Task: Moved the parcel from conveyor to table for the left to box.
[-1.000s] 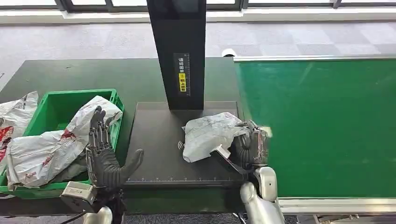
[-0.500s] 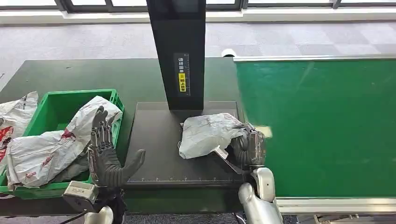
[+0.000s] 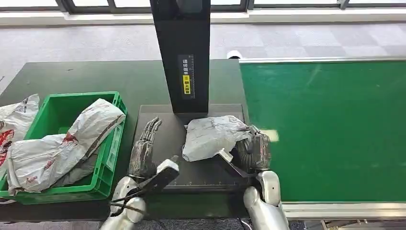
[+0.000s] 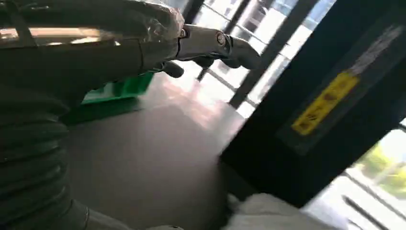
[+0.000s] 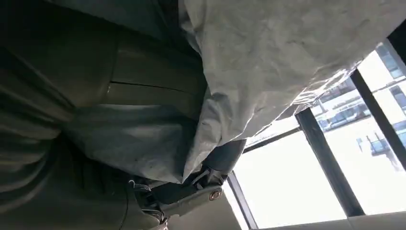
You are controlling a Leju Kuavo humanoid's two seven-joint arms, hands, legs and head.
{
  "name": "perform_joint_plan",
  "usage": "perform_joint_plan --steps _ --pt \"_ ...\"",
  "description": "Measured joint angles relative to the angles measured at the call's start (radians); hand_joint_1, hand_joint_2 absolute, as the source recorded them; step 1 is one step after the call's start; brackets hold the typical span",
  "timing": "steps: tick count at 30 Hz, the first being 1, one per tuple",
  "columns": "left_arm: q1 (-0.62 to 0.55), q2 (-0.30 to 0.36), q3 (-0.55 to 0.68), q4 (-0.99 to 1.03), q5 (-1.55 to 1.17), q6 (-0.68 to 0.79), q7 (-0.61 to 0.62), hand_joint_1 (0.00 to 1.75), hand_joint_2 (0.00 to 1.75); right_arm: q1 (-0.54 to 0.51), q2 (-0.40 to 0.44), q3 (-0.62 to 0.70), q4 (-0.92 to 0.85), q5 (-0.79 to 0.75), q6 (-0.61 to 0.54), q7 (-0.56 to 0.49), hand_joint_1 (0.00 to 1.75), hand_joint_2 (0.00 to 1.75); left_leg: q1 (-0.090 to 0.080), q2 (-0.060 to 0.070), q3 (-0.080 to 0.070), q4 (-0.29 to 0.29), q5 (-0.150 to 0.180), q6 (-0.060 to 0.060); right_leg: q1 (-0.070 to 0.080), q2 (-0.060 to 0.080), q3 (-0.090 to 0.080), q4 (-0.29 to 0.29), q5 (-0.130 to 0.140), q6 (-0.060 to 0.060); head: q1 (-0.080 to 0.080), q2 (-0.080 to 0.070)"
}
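Since a moment ago, left hand (image 3: 143,153) swung in from beside the green crate (image 3: 57,110), now empty with fingers spread near the parcel (image 3: 210,136), itself gripped by right hand (image 3: 253,152) on the tabletop's dark plate (image 3: 158,124), so handover looks close.

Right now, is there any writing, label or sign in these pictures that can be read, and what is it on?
Black post: a white column of characters above a yellow label; too small to read.
Same yellow label in the left wrist view: blurred, unreadable.
Black platform: a small white wave symbol and ruler ticks along the front edge; no legible numbers.
Parcels in the green crate: red print, illegible.
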Motion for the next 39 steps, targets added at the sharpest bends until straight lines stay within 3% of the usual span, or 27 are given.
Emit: perform_joint_plan --steps 4,9,39 --pt "-0.056 -0.017 0.025 0.181 -0.205 -0.002 0.156 0.00 1.75 -0.001 0.000 0.000 0.000 -0.008 0.000 0.006 1.75 1.75 0.000 0.000 0.000 0.000 0.000 0.000 0.000 0.001 0.000 0.000 0.000 0.000 0.000 0.000" --pt "-0.113 -0.034 0.064 0.285 -0.324 -0.002 0.248 0.00 1.75 -0.004 0.000 0.003 0.001 -0.011 0.000 0.009 1.75 1.75 0.000 0.000 0.000 0.000 0.000 0.000 0.000 0.000 0.001 0.000 0.000 0.000 0.000 0.000" --pt "-0.158 -0.058 0.121 0.364 -0.358 -0.005 0.268 0.00 1.75 -0.004 0.000 0.006 0.007 -0.010 0.000 0.011 1.75 1.75 0.000 0.000 0.002 -0.001 0.001 0.000 0.000 0.000 0.007 0.000 0.000 0.000 0.000 0.000"
